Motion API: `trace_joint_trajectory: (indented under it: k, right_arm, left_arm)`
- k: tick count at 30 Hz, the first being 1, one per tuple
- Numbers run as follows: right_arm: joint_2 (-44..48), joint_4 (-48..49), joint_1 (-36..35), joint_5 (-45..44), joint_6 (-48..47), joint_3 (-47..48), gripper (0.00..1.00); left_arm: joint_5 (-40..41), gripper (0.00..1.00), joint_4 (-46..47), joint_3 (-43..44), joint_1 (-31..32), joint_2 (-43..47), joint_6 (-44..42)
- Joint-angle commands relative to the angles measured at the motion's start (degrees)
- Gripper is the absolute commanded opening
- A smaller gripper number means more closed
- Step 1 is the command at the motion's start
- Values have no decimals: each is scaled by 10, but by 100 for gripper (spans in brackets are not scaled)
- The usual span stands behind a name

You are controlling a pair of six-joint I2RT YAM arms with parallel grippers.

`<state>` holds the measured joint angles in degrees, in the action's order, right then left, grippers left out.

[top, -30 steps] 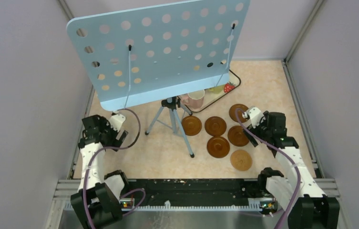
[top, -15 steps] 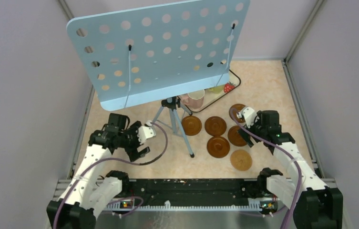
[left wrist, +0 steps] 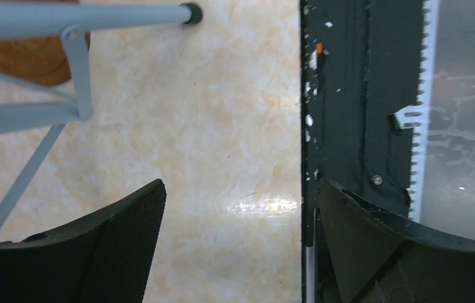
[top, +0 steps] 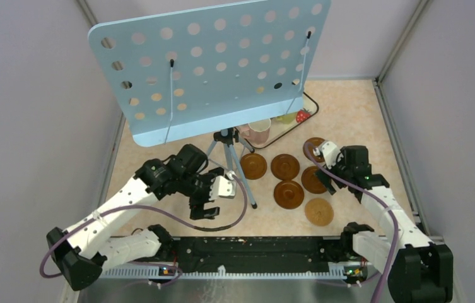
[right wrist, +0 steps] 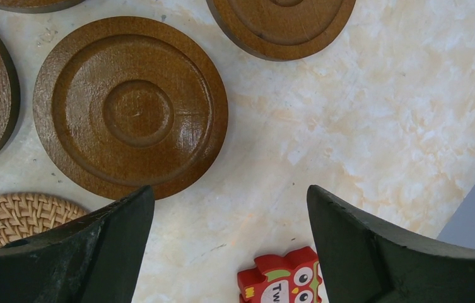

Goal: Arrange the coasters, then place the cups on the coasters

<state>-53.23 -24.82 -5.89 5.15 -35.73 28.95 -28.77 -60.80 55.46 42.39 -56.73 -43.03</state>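
Several round brown coasters (top: 285, 166) lie in a loose cluster right of centre, and the nearest one (top: 318, 211) is paler. In the right wrist view that pale one (right wrist: 7, 219) is woven, beside a ringed brown coaster (right wrist: 130, 107). A pink cup (top: 260, 130) stands on the tray, and other cups are mostly hidden by the blue panel. My right gripper (top: 324, 182) (right wrist: 229, 192) hangs open over the cluster's right side. My left gripper (top: 202, 203) (left wrist: 241, 189) is open above bare floor, left of the coasters and holding nothing.
A pale blue perforated panel (top: 209, 63) on a tripod (top: 228, 151) covers the back middle. One tripod foot (left wrist: 190, 12) ends near my left gripper. The strawberry-print tray (top: 308, 104) lies behind the coasters. A red owl block (right wrist: 282, 281) sits under my right gripper. The black base rail (left wrist: 361, 126) runs along the near edge.
My left arm has swung from the left wall rightward to the front of the tripod, staying open. The right gripper has edged slightly left over the coasters.
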Motion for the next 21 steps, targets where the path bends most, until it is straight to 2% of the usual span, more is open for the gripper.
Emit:
trace_joint_trajectory:
  k: [1, 7, 9, 17, 21]
  right_arm:
    - [-8, 21, -4, -13, 10, 23, 90]
    - [-6, 29, -4, -33, 13, 19, 90]
    - [-7, 31, -4, -37, 15, 18, 90]
    - [2, 48, -4, -50, 23, 12, 90]
    - [-1, 60, -4, -80, 30, 11, 90]
  left_arm:
    - [-51, 95, -42, 86, 59, -44, 20]
    - [-26, 96, -61, 184, 155, -105, 40]
    - [5, 96, -49, 213, 181, -129, 45]
    - [191, 99, 28, 330, 236, -238, 70]
    - [289, 99, 92, 318, 238, -252, 90]
